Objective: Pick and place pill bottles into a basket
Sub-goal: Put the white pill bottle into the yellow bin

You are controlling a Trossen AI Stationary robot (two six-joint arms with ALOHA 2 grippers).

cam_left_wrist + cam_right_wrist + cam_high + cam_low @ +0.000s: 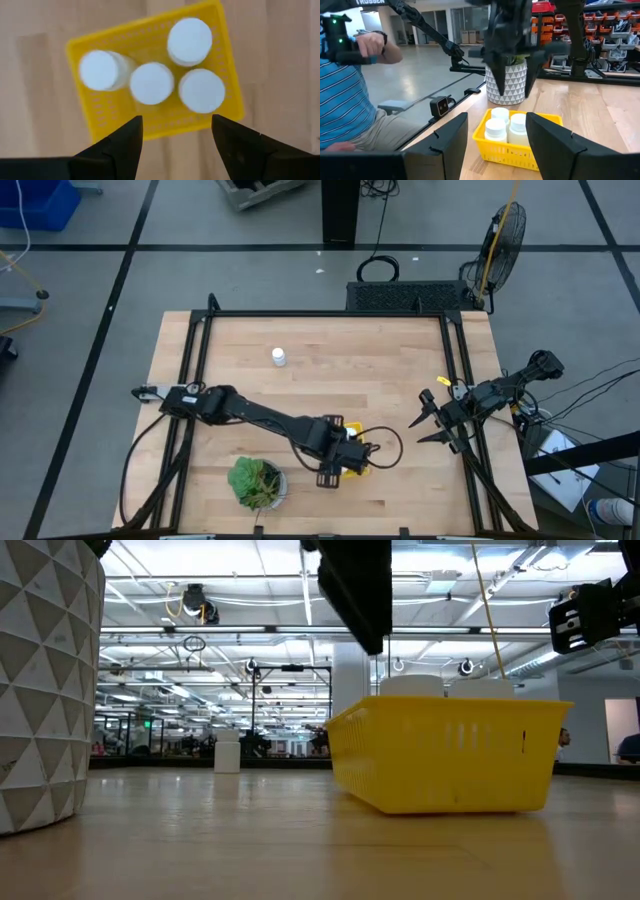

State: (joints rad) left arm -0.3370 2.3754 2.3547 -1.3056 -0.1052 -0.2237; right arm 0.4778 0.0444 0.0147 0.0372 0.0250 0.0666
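- The left gripper [345, 465] hangs over the yellow basket [356, 469] in the lower middle of the high view, its jaws apart and empty — the left wrist view looks straight down between them.
- Four white pill bottles [151, 83] stand upright in the basket, close together; one sits against the far wall, three in a row nearer the fingers.
- A fifth pill bottle [278, 357] stands alone on the wooden table [400, 360] in the upper left of the high view, well apart from the basket.
- The right gripper [424, 423] waits at the right edge of the table, jaws apart, holding nothing.
- Risk — the open fingers hang low over the caps; a sideways move before lifting could clip a bottle and topple it, or drag the light basket.
- The potted plant [257, 481] sits clear of the arm's path to the lone bottle.
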